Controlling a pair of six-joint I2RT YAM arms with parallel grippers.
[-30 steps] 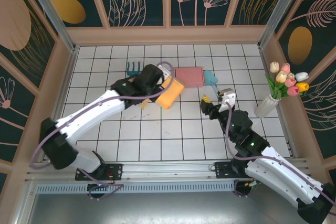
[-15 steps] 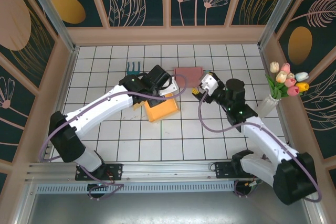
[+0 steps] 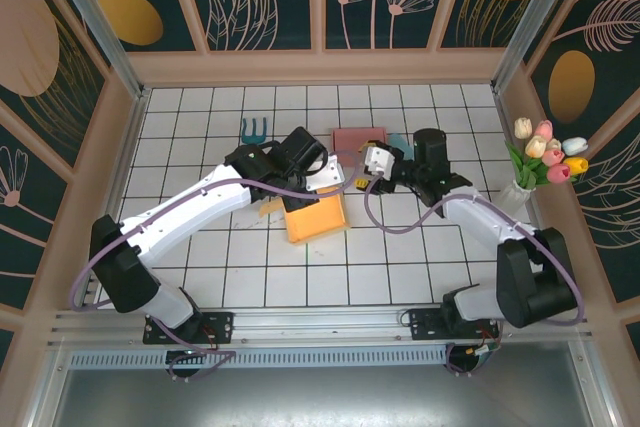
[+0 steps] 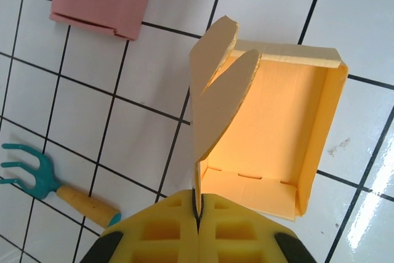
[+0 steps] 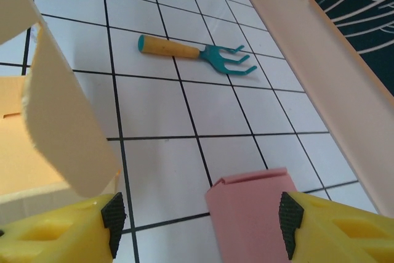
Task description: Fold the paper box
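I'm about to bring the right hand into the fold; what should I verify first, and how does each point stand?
1. Left hand shut on a flap of the yellow box: ok.
2. Right hand open: ok.
3. Yellow box open side up: ok.
4. Pink box clear of the right hand: not ok, it lies close beside it.
5. Rake away from the yellow box: ok.
6. Right hand touching the flap: cannot tell.

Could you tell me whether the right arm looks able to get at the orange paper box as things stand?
Probably yes: the right tool is open beside the orange paper box, with only bare tile between them. The left tool, shut on a flap, leaves the side facing the right arm uncovered.
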